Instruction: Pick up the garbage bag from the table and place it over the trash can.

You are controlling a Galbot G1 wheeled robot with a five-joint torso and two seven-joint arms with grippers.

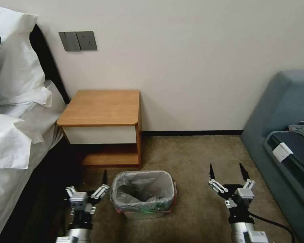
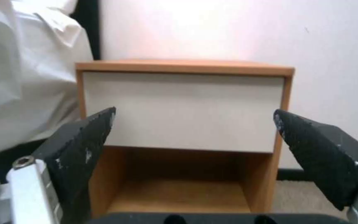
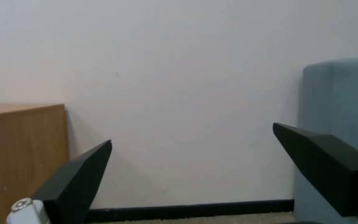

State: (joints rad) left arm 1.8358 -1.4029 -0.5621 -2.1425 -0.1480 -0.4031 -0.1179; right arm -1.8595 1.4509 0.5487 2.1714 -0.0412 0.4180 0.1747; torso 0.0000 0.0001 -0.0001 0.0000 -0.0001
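Seen from the head camera: thin, wrinkly, translucent grey plastic garbage bag (image 1: 142, 189) with a pinkish-red edge, lining the small cream-white rectangular plastic trash can (image 1: 143, 213), its film folded out over the rolled rim and sagging into the hollow inside. Trash can standing on the brown carpet (image 1: 192, 158), just in front of the small square nightstand table (image 1: 101, 106) with orange-brown wood top, rounded corners, cream-white drawer front and low open shelf; top of the table bare. Left gripper (image 1: 104, 179), black-fingered on a silver wrist, high over the carpet just left of the trash can, apart from the bag, fingers spread and holding nothing. In the left wrist view, the same left gripper (image 2: 193, 119) with both dark fingertips wide apart, framing the cream drawer front and shelf of the table (image 2: 183, 109). Right gripper (image 1: 227, 172) well to the right of the trash can, over open carpet, its 2 black pointed fingers splayed upward in a wide V, nothing between them. In the right wrist view, right gripper (image 3: 192, 133) equally wide open, pointed at the plain white wall (image 3: 179, 77), with a wooden side of the table (image 3: 25, 149) at one edge and the blue-grey upholstered sofa (image 3: 340, 93) at the other. White bed linen (image 1: 13, 101) left of the table.
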